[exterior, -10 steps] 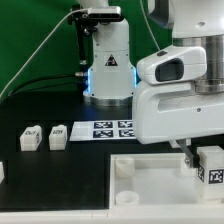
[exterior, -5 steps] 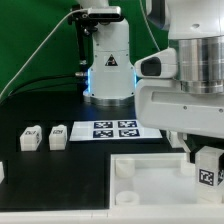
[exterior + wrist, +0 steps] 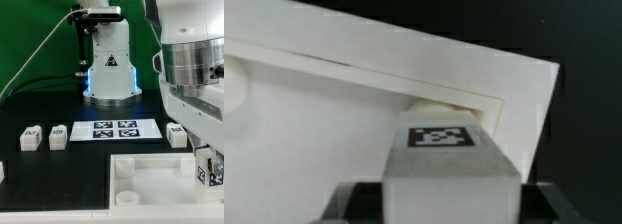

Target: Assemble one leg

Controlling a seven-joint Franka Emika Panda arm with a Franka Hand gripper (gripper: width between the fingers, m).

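Note:
My gripper (image 3: 208, 168) is shut on a leg (image 3: 209, 173), a small white block with a square tag, at the exterior view's right edge. I hold it upright over the near right corner of the large white tabletop (image 3: 150, 187). In the wrist view the leg (image 3: 446, 170) fills the space between my dark fingers (image 3: 359, 203), with its tag facing the camera. Just beyond it lies a raised corner socket (image 3: 439, 103) of the tabletop (image 3: 331, 120). Whether the leg's lower end touches the socket is hidden.
Two loose legs (image 3: 30, 138) (image 3: 58, 135) lie at the left, and another (image 3: 177, 134) at the right beside the marker board (image 3: 113, 129). A small white part (image 3: 2, 172) shows at the left edge. The robot base (image 3: 108, 65) stands behind.
My arm has swung toward the exterior view's right, while the held leg has stayed in place. This uncovers the rest of the marker board and the loose leg beside it.

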